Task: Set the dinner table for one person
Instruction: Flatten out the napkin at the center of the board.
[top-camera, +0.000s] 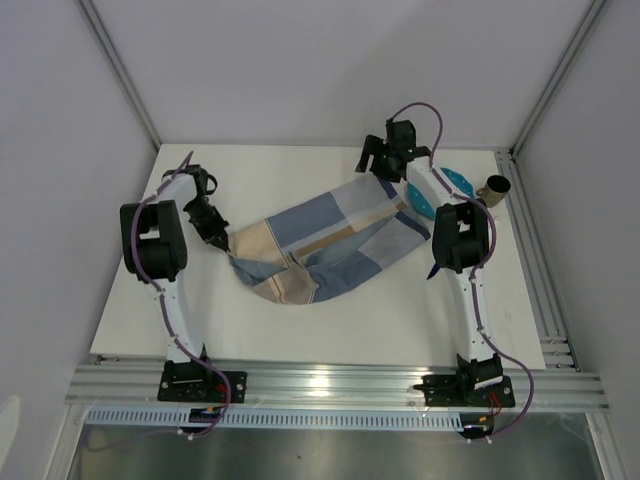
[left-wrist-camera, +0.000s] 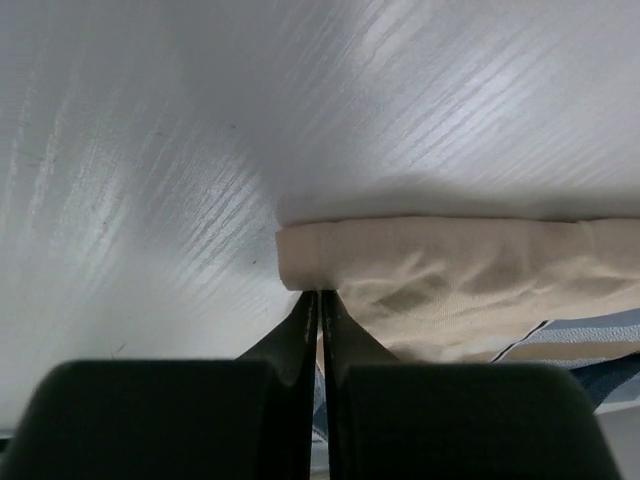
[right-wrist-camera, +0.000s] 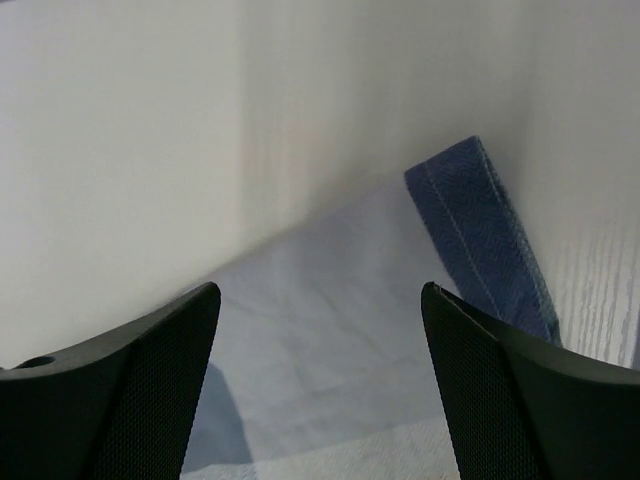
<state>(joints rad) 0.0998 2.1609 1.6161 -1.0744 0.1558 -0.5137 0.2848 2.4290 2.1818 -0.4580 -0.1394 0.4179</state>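
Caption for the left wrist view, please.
Left gripper, jaws shut on the beige corner of the checked placemat, over the white dinner table.

Robotics lab cell, not anyone's home: plain white matte tabletop (top-camera: 350, 320) boxed in by blank white panel walls (top-camera: 60, 120), black-and-white robot arms (top-camera: 178, 310) bolted to a silver aluminium extrusion rail (top-camera: 330, 385), slotted white cable duct (top-camera: 300, 416) below.

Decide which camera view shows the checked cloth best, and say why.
The top view: it shows nearly the whole cloth, rumpled across the table. The left wrist view shows only a beige corner pinched by the left gripper; the right wrist view shows just a grey panel and a blue hem beyond the open right gripper.
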